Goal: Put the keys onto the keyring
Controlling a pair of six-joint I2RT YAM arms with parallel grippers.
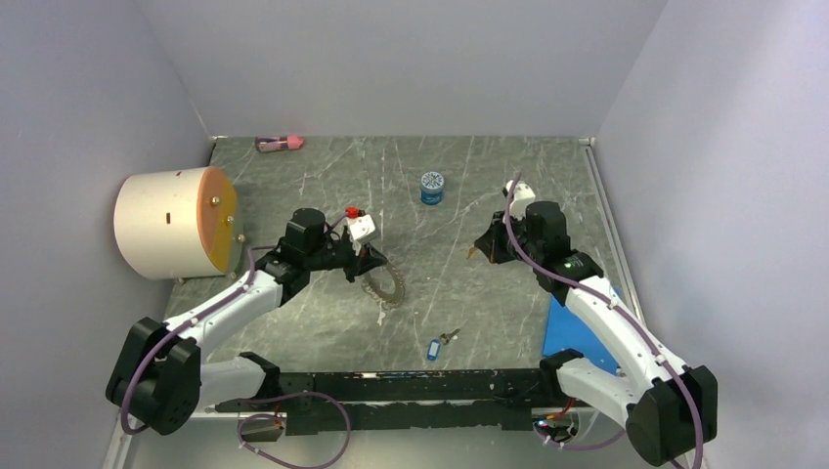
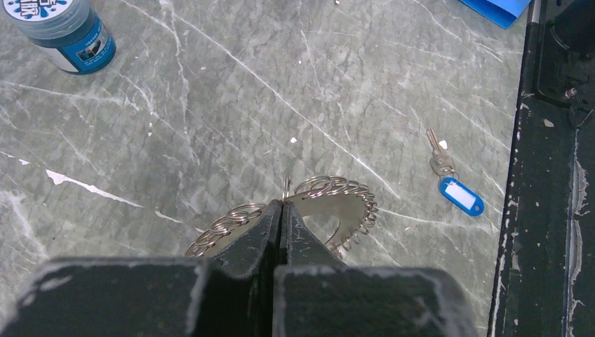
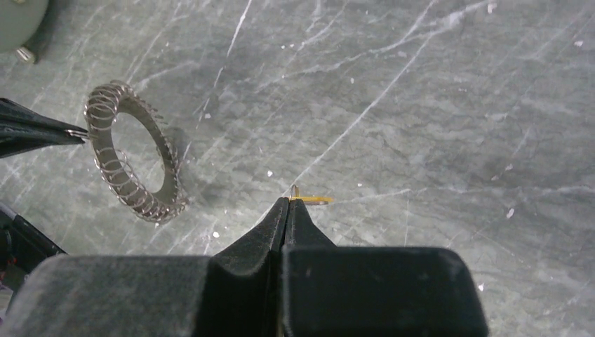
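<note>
robot lab: plain walls [image 1: 391, 59], marbled tabletop [image 1: 469, 322].

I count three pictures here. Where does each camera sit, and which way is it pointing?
Top external: fixed above and behind, looking down on the table; the left arm and right arm show whole.
Left wrist: on the left arm, looking down past the left end effector, shut on the keyring; the blue-tagged key lies beyond.
Right wrist: on the right arm, looking down past the right end effector, pinching the yellow key.
Shared: all three views show the keyring.
</note>
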